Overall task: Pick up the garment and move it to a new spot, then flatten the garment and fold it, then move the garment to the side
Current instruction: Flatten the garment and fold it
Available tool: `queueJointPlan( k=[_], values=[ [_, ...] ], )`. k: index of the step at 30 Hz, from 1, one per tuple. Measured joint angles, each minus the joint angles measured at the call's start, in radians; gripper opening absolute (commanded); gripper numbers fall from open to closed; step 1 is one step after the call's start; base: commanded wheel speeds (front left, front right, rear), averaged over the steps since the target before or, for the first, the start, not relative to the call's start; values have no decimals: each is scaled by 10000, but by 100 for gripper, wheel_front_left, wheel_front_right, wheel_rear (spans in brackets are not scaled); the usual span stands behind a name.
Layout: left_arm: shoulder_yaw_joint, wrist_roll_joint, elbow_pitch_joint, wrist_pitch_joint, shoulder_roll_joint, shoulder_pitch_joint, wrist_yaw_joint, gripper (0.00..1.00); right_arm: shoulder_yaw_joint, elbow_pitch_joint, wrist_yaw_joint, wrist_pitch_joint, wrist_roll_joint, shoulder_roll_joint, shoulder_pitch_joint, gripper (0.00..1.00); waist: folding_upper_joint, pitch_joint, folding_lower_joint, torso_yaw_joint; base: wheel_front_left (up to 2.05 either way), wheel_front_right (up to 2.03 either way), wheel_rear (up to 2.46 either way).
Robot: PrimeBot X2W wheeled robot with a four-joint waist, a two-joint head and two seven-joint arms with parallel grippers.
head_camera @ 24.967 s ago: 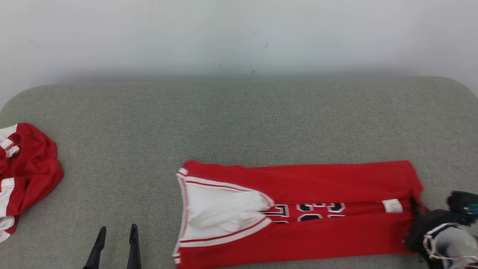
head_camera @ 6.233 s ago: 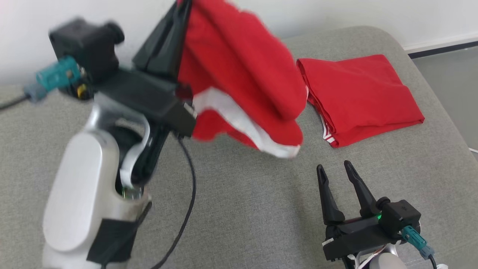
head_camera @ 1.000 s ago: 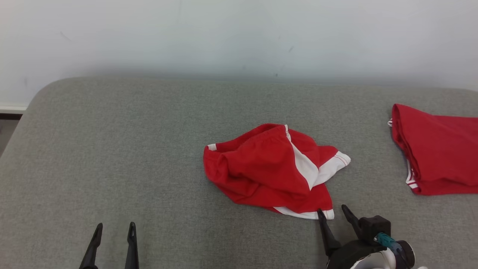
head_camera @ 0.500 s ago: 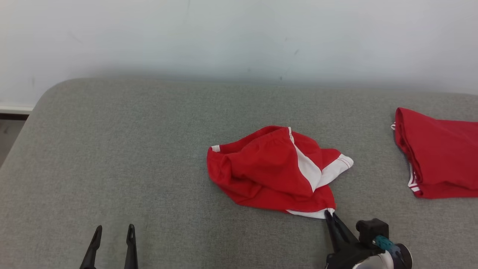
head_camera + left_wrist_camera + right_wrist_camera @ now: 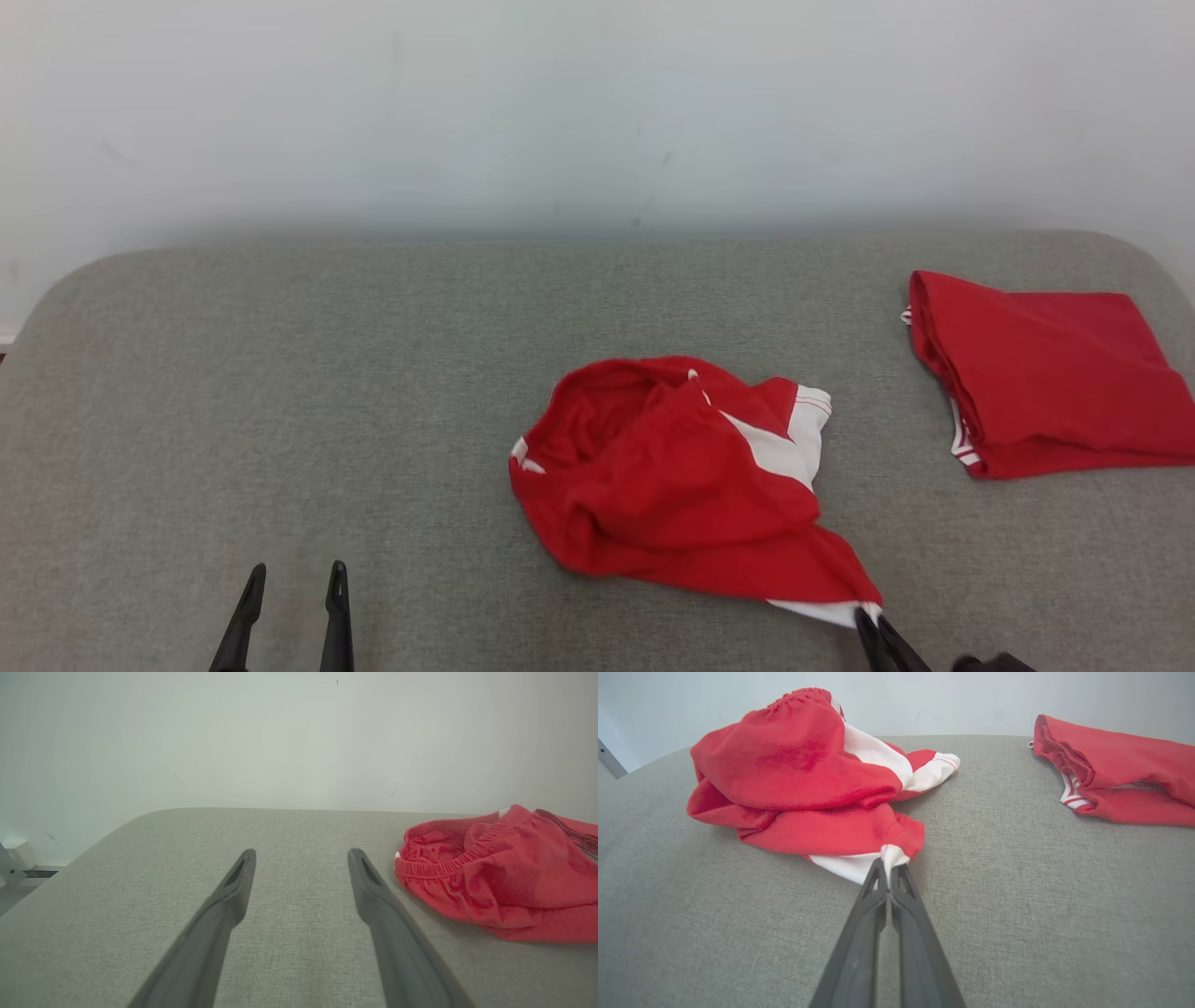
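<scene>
The garment (image 5: 672, 476) is a crumpled pair of red shorts with white side panels, lying in a heap on the grey cushion (image 5: 280, 392) right of centre. My right gripper (image 5: 876, 627) is shut on its white hem corner at the bottom right; in the right wrist view the gripper (image 5: 888, 867) pinches that white edge of the garment (image 5: 798, 774). My left gripper (image 5: 293, 577) stands open at the lower left, well apart from the cloth. In the left wrist view its fingers (image 5: 238, 877) are spread over bare cushion, with the garment (image 5: 495, 868) off to the right.
A folded red garment (image 5: 1046, 373) lies at the cushion's far right; it also appears in the right wrist view (image 5: 1115, 765). A pale wall (image 5: 597, 103) rises behind the cushion. The cushion's rounded left edge (image 5: 37, 299) is near the frame's left side.
My right gripper shut on the garment's white hem corner and pulled it toward me, stretching the near edge out. The head camera also shifted. The left gripper stayed put.
</scene>
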Motion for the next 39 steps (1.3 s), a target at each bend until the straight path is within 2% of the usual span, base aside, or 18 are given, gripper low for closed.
queueJointPlan(
  k=[4, 8, 9, 10, 11, 20, 26, 35, 39],
  values=[
    [-8, -42, -27, 0, 0, 5, 0, 100, -224, -472, -2, 0, 40, -405, 737, 0, 0, 12, 0, -218, 0, 0, 0],
    [-44, -58, -13, 0, 0, 5, 0, 100, -251, -403, 0, 0, 81, -508, 963, 0, 0, 80, 0, -355, 0, 0, 0],
    [-63, -58, -8, 0, -2, 3, 0, 100, -251, -380, 0, 0, 79, -497, 946, 33, 0, 92, 0, -375, 0, 0, 0],
    [-63, -58, -8, 0, -2, 3, 0, 100, -251, -380, 0, 0, 79, -497, 946, 95, 0, 92, 0, -375, 0, 0, 0],
    [-73, -58, 2, 0, 0, 3, 0, 100, -288, -382, 0, 0, 79, -453, 903, 100, 0, 103, 0, -385, 0, 0, 0],
    [-153, -130, 10, 0, 40, -6, 0, 100, -817, -1095, -2, -2, -313, 113, 532, 100, 0, 62, 0, -275, 0, 0, 0],
    [-727, -148, 13, 0, 123, -255, 0, 100, -1120, -1987, -2, -2, -629, 813, 509, 100, 0, 108, 0, -345, 0, 0, 0],
    [-3603, -573, 926, 0, 913, -1609, -2, 100, -759, -1973, 0, 0, -713, 1195, 321, 100, 0, 367, 0, -648, 0, 0, 0],
    [-4527, -825, 1486, 2, 1315, -2611, -4, 100, -688, -1942, -2, 0, -700, 1216, -68, 100, 0, 541, 1, -953, 0, 0, 0]
  ],
)
